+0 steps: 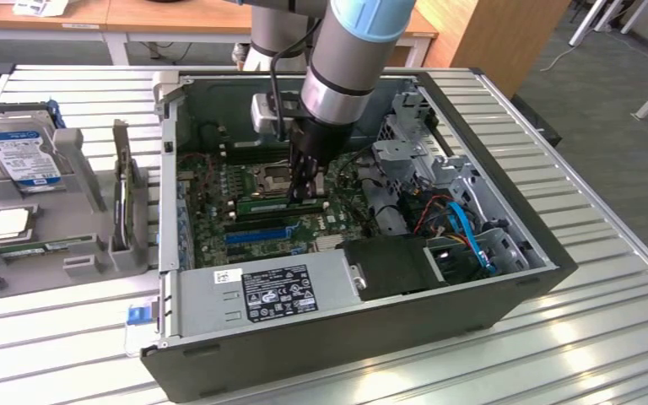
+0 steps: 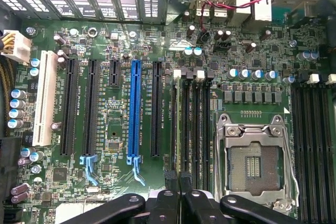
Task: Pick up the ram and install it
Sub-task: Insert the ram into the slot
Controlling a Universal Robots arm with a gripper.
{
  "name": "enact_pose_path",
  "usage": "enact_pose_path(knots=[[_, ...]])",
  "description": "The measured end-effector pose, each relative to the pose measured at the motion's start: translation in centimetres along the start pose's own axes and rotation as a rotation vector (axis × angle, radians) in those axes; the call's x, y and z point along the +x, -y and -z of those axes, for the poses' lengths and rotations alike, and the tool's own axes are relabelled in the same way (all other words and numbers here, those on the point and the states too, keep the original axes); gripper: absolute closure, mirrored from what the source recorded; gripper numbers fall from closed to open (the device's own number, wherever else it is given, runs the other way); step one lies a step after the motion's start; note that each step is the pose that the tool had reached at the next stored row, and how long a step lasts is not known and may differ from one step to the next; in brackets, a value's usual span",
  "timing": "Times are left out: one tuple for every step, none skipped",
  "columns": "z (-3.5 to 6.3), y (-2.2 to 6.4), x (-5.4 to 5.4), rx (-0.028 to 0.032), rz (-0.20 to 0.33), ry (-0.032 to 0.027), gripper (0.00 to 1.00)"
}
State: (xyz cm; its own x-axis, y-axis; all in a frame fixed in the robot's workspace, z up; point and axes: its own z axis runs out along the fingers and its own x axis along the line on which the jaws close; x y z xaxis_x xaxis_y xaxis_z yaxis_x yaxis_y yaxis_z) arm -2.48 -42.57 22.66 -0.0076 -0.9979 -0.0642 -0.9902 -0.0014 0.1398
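One arm reaches down from above into the open computer case (image 1: 414,278), held near vertical, its grey-and-blue forearm leading to a black tool (image 1: 305,190) low over the motherboard (image 1: 217,202). Tool fingers (image 2: 172,179) stand close together, nearly shut; in the wrist view they pinch the thin dark edge of a ram stick (image 2: 185,129) standing upright in the bank of memory slots just beside the empty processor socket (image 2: 254,163). From the exterior view the same stick shows as a green strip under the tool (image 1: 279,205), lying along the slots. Socket frame sits open, bare contacts showing. Blue expansion slot (image 2: 134,111) lies further out, with black slots on either side. Power supply (image 1: 262,291) fills the case's near edge; blue cables (image 1: 465,232) on the exterior view's right. Outside the case, on the slatted desk (image 1: 594,337), a grey holder (image 1: 71,245) carries a hard drive (image 1: 18,152), a processor chip (image 1: 7,224) and a second ram stick (image 1: 31,250).
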Motion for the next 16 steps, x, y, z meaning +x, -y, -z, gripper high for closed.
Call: enact_pose_path(knots=[[-0.03, 0.01, 0.0, 0.0, 0.0, 0.0002, 0.88], [-0.06, 0.01, 0.0, 0.0, 0.0, 0.0, 0.88], [-0.08, 0.01, 0.01, -0.0001, 0.0, 0.0, 0.88], [-0.12, 0.02, 0.01, -0.0001, 0.0, 0.0, 0.88], [-0.15, 0.02, 0.01, -0.0001, 0.0, -0.0001, 0.88], [-0.19, 0.03, 0.01, -0.0001, 0.0, -0.0002, 0.88], [-0.23, 0.03, 0.02, -0.0001, 0.0, -0.0001, 0.88], [-0.26, 0.04, 0.02, 0.0, 0.0, -0.0001, 0.88], [-0.29, 0.04, 0.02, 0.0, 0.0, -0.0001, 0.88], [-0.33, 0.05, 0.02, -0.0001, 0.0, 0.0, 0.88], [-0.36, 0.05, 0.03, -0.0001, 0.0, -0.0001, 0.88], [-0.4, 0.06, 0.03, -0.0001, 0.0, -0.0001, 0.88], [-0.45, 0.06, 0.03, 0.0, 0.0, 0.0, 0.88], [-0.48, 0.07, 0.03, 0.0, 0.0, -0.0001, 0.88], [-0.52, 0.07, 0.03, 0.0, 0.0, 0.0, 0.88], [-0.56, 0.08, 0.04, 0.0, 0.0, 0.0, 0.88]])
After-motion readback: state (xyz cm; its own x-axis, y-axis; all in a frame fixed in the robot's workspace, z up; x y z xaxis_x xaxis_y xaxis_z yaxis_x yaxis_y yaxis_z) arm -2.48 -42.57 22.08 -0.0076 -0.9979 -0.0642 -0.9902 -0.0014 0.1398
